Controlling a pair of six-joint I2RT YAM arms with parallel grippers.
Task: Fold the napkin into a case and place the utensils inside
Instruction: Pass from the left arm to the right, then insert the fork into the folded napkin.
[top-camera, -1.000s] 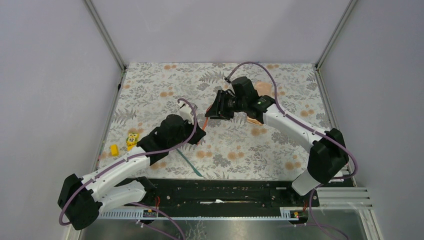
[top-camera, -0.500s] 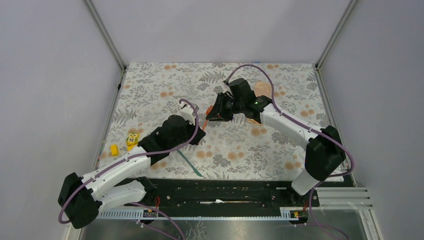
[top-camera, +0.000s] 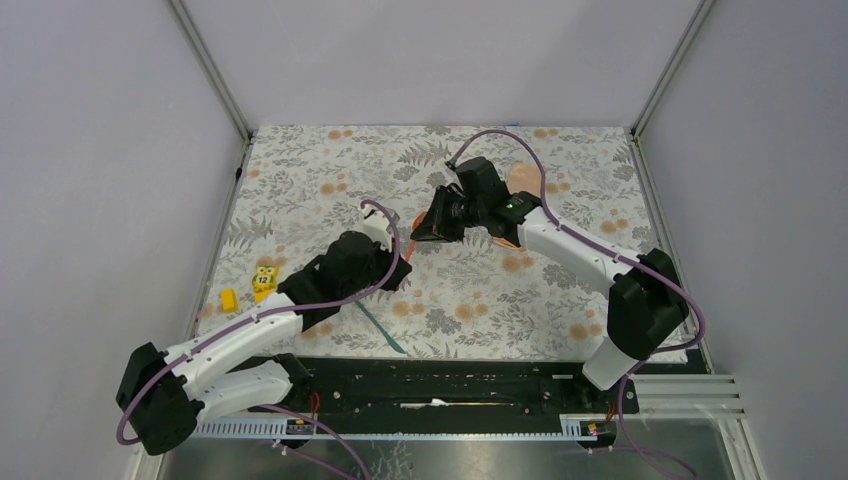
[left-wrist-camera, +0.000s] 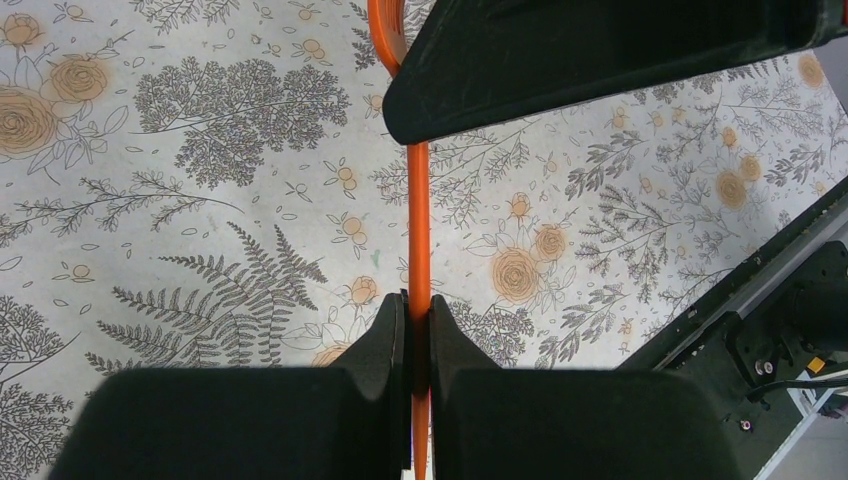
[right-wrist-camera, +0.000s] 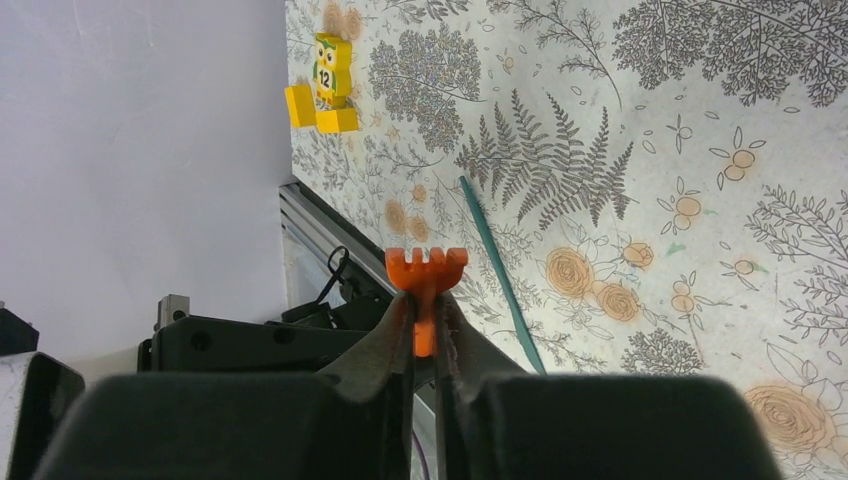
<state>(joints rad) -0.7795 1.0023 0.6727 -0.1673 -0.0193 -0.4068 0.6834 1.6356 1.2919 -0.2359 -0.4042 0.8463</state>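
An orange-red fork (top-camera: 411, 242) hangs above the tablecloth between my two grippers. The left gripper (left-wrist-camera: 418, 305) is shut on its handle (left-wrist-camera: 418, 220), low in the left wrist view. My right gripper (right-wrist-camera: 425, 305) is shut on the neck just below the tines (right-wrist-camera: 427, 266). In the top view the left gripper (top-camera: 396, 266) and right gripper (top-camera: 426, 229) face each other at mid-table. The teal-green utensil (top-camera: 380, 326) lies flat near the front edge and also shows as a thin teal stick (right-wrist-camera: 497, 270) in the right wrist view. The peach-orange napkin (top-camera: 524, 180) is mostly hidden under the right arm.
A grey floral tablecloth (top-camera: 320, 170) covers the table. A small yellow block (top-camera: 228, 298) and a yellow owl toy (top-camera: 264, 280) sit at the left edge. A black rail (top-camera: 450, 380) runs along the front. Metal frame posts stand at the back corners.
My right gripper's jaws have closed onto the fork's tine end. Both arms shifted only slightly; the left grip on the handle is unchanged.
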